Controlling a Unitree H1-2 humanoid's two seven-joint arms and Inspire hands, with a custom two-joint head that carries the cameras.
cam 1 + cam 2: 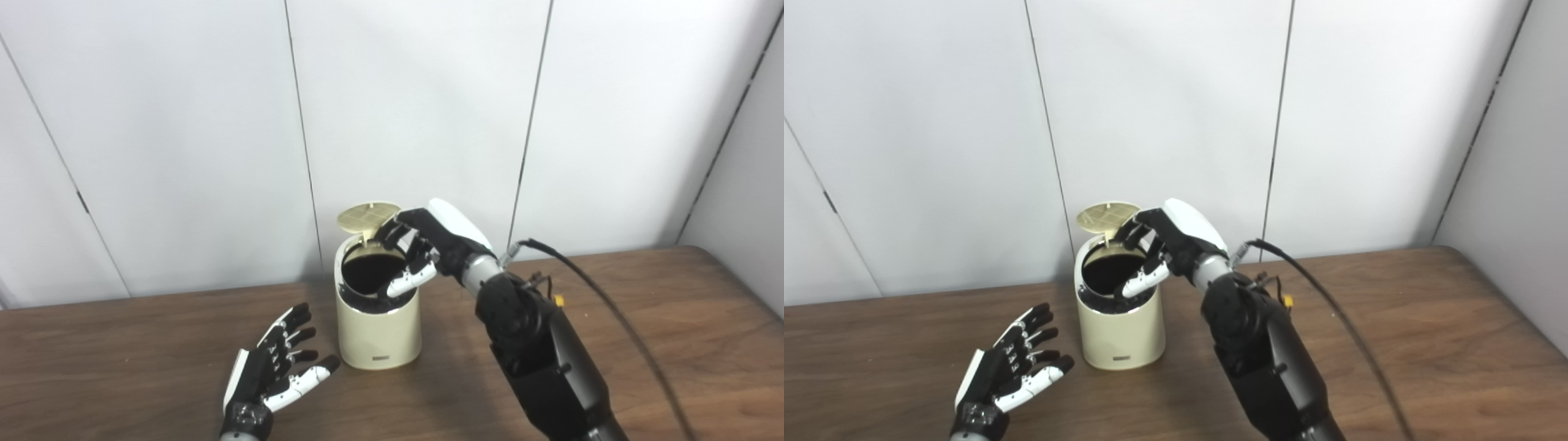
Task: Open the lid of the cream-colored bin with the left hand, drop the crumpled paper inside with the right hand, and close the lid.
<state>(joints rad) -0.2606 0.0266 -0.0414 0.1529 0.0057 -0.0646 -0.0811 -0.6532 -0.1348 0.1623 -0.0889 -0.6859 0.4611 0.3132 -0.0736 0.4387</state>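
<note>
Right hand (pixel 429 245) is held over the open bin (pixel 378 318) at table (pixel 643 318) centre, fingers loosely curled, nothing seen gripped. Lid (pixel 367 216) is raised at 12 o'clock. Left hand (pixel 275 361) is spread, empty, at the bin's 8 o'clock; paper cannot be seen.

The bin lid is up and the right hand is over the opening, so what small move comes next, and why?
Probably lift the right hand clear of the bin. No paper shows in its fingers, the lid stands open, and the left hand waits open above the table to close it.
</note>
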